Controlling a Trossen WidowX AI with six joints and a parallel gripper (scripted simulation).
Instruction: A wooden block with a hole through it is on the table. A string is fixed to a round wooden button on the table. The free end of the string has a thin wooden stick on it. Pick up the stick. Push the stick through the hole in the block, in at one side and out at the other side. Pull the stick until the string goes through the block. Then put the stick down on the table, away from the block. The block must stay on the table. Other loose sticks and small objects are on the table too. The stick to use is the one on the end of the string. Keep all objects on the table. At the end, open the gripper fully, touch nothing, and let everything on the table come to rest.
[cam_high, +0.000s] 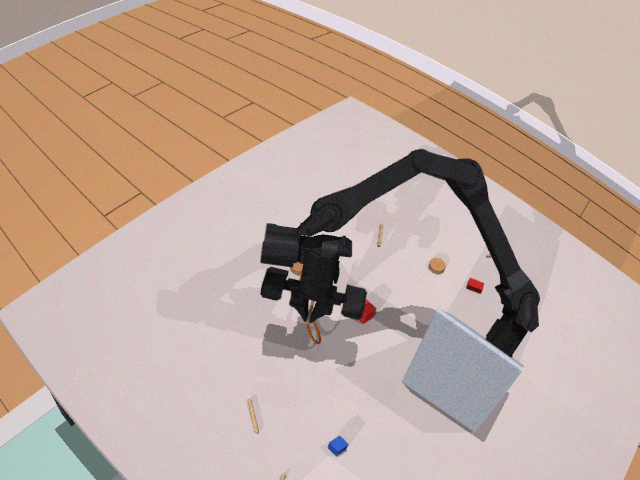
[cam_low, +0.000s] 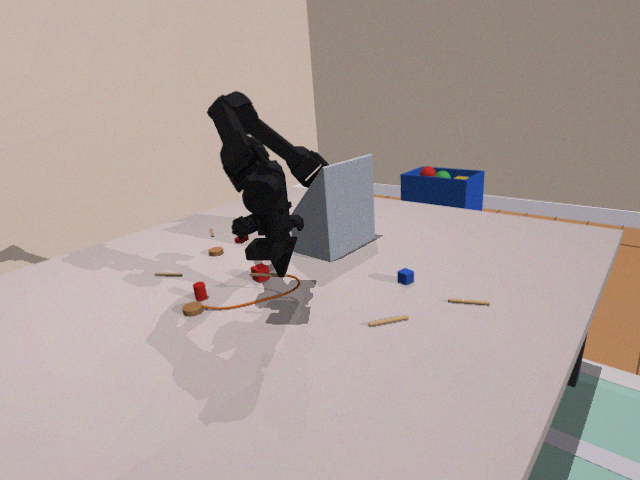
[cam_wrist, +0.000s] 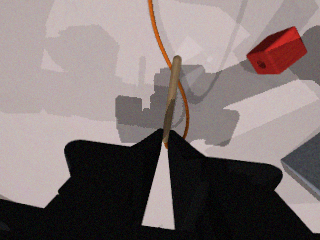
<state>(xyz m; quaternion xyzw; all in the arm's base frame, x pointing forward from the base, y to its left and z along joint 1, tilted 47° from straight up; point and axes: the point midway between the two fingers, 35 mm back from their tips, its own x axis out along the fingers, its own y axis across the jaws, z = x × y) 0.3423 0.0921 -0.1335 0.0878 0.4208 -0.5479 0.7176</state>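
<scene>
My gripper (cam_high: 309, 318) (cam_low: 281, 273) (cam_wrist: 165, 133) is shut on one end of the string's stick (cam_low: 258, 274) (cam_wrist: 175, 80), above the table. The stick's other end points away from the fingers, roughly level. The orange string (cam_high: 313, 333) (cam_low: 242, 305) (cam_wrist: 187, 112) loops from the held end to the round wooden button (cam_high: 297, 268) (cam_low: 192, 308). The red block (cam_high: 367, 312) (cam_low: 260, 269) (cam_wrist: 280, 52) stands on the table close by; a dark hole shows in one face in the wrist view. The stick is apart from it there, and no string passes through it.
A big grey-blue wedge (cam_high: 465, 369) (cam_low: 351, 206) stands beyond the block. Also on the table are a red cylinder (cam_low: 200, 291), a small red piece (cam_high: 475, 285), a second button (cam_high: 437, 265), a blue cube (cam_high: 338, 445) (cam_low: 405, 276) and several loose sticks, one (cam_high: 253, 415) nearer the table edge.
</scene>
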